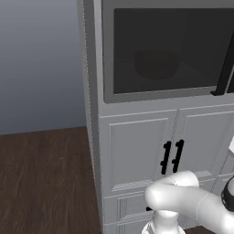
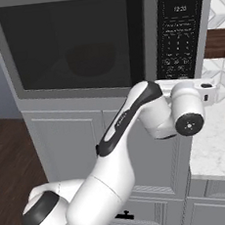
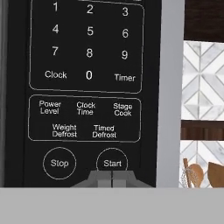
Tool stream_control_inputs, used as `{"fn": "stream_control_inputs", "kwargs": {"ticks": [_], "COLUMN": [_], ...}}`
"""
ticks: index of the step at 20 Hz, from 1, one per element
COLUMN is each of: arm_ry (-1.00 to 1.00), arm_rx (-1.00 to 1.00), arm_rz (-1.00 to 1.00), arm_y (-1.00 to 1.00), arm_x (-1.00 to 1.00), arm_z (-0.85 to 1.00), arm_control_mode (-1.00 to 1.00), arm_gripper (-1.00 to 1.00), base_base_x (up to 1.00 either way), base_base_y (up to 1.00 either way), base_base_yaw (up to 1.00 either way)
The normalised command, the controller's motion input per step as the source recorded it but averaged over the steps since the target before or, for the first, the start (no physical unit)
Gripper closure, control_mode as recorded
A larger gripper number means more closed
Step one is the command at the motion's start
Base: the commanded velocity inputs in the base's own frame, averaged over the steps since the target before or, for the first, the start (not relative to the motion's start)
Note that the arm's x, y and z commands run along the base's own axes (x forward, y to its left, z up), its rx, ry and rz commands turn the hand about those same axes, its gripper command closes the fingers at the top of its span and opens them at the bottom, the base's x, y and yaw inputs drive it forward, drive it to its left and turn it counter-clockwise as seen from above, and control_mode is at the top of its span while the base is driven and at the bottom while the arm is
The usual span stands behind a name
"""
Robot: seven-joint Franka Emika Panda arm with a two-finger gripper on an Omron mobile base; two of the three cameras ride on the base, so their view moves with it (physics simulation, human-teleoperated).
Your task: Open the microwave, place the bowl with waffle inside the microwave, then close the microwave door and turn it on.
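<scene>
Your jaws (image 3: 112, 176) are pressed fully together with nothing between them, their tips right at the lower edge of the Start button (image 3: 112, 163) on the control panel (image 3: 87, 87) of the microwave (image 2: 102, 42). The Stop button (image 3: 59, 163) sits just to the left of the jaws on the same row, so if you drift sideways you could cancel instead of starting. The tips meet the button at its bottom rim, not its centre; push from here and you may slide off onto the bare panel below and nothing gets triggered. Judging by the panel, a timed-defrost key lies just above the jaws, so overcorrecting upward risks a wrong entry.

The microwave door (image 1: 164, 50) looks closed, with its bar handle (image 1: 225, 68) well to the left of the jaws, and the bowl (image 2: 92, 60) shows dimly behind the glass, further left. You cannot make out the waffle through the dark window.

Count: one microwave, one door, one bowl, one Start and one Stop button, ten digit keys, and two black handles (image 1: 171, 156) on the cabinet doors (image 1: 137, 151) below.
</scene>
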Motion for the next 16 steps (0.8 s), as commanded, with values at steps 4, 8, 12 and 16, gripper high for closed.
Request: {"fn": "stream_control_inputs", "kwargs": {"ticks": [4,8,12,16], "arm_ry": [0.00,0.00,0.00,0.00], "arm_rx": [0.00,0.00,0.00,0.00], "arm_rz": [0.00,0.00,0.00,0.00], "arm_y": [-0.13,-0.01,0.00,0.01], "arm_x": [0.12,0.07,0.00,0.00], "arm_z": [0.00,-0.01,-0.05,-0.04], "arm_control_mode": [-1.00,-1.00,-1.00,-1.00], "arm_gripper": [1.00,1.00,1.00,1.00], "base_base_x": [0.00,0.00,0.00,0.00], "base_base_y": [0.00,0.00,0.00,0.00], "base_base_yaw": [0.00,0.00,0.00,0.00]}}
